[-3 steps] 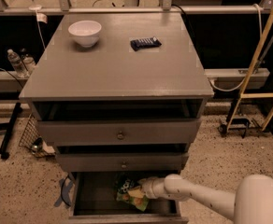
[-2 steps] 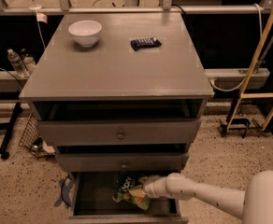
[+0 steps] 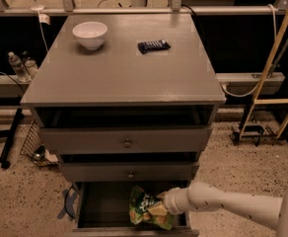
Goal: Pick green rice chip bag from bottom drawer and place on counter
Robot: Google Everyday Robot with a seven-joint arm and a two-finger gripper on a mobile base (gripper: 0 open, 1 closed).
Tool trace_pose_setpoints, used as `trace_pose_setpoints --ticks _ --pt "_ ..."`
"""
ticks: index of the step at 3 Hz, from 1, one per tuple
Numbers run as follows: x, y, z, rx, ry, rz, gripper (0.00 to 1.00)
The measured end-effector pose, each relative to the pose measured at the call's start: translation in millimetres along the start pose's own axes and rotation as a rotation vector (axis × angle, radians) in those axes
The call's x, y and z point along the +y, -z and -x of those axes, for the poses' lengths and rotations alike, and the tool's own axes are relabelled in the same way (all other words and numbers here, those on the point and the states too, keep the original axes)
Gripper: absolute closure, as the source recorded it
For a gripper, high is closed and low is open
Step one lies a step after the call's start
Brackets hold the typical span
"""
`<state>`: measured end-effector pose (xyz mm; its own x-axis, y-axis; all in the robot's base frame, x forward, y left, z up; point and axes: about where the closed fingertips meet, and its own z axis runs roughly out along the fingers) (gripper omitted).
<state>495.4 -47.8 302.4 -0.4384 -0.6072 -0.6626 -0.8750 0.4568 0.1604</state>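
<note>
The green rice chip bag (image 3: pixel 143 207) is held up by the gripper at the open bottom drawer (image 3: pixel 102 205), toward its right side. The tool (image 3: pixel 164 203) reaches in from the right and meets the bag's right edge; it is clamped on the bag. A white bowl (image 3: pixel 90 34) and a black snack bar (image 3: pixel 154 45) sit on the counter (image 3: pixel 119 78).

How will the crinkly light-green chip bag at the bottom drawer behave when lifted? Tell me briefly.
The crinkly light-green chip bag looks creased and puffy, so it is probably floppy and light for its size. Its smooth film may slip under a light pinch. The gripper holds it up at the grey bottom drawer.
</note>
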Motion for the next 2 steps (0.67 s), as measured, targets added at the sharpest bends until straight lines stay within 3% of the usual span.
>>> trace_pose_setpoints --ticks 2 --pt "3.2 1.4 7.2 0.000 0.022 0.016 1.00"
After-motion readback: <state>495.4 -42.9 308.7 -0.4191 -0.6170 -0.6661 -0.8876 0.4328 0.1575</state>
